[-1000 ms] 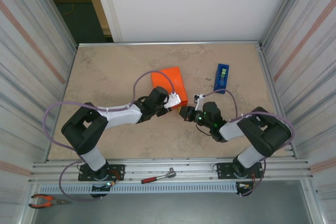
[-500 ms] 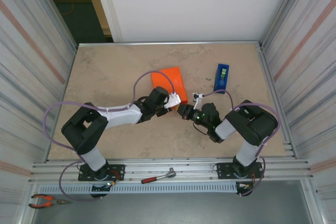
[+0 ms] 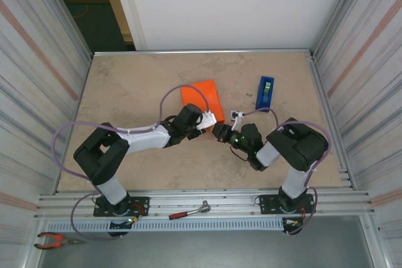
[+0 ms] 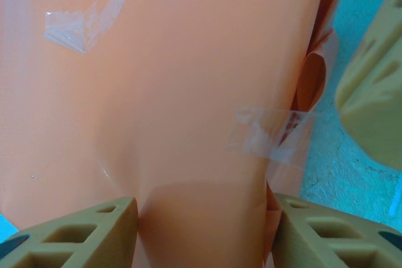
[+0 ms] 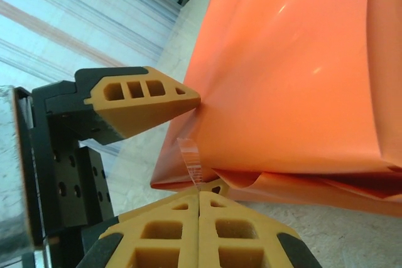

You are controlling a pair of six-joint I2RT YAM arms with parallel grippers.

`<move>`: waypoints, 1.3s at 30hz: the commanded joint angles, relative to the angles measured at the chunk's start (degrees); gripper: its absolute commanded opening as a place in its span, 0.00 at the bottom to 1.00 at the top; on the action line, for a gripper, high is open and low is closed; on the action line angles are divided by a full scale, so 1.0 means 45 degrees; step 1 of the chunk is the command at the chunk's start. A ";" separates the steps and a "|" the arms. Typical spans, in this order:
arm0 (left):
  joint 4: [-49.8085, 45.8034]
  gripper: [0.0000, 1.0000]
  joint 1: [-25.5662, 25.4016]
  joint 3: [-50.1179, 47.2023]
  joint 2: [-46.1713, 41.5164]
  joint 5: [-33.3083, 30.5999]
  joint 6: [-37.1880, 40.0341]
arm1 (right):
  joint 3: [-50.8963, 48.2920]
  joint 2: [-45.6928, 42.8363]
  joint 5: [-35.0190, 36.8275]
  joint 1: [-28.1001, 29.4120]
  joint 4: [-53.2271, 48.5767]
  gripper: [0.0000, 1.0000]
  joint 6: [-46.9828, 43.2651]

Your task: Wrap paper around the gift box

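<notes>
While the left gripper [image 4: 201,224] clamps the paper [image 4: 176,92] steady, the closed right gripper [image 5: 200,196] noses tape [image 5: 190,158] against its end, apparently sealing it.

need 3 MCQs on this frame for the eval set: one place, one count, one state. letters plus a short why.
1. In the top view, where does the blue tape dispenser sit relative to the orange paper?
A) on top of it
B) to its right, apart from it
C) to its left

2. How many pieces of clear tape are on the paper in the left wrist view?
A) none
B) two
C) five

3. The right gripper is:
A) shut
B) wide open
C) clamped on the dispenser

Answers:
1 B: a gap separates them, with the dispenser on the right.
2 B: one piece is at the upper left and one is by the right edge.
3 A: its fingertips meet in the right wrist view.
</notes>
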 commanded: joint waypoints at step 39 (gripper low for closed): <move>-0.0721 0.54 -0.0301 0.0009 0.0338 0.0305 0.0056 | 0.0607 0.0763 -0.0133 -0.0533 0.0500 0.09 0.0842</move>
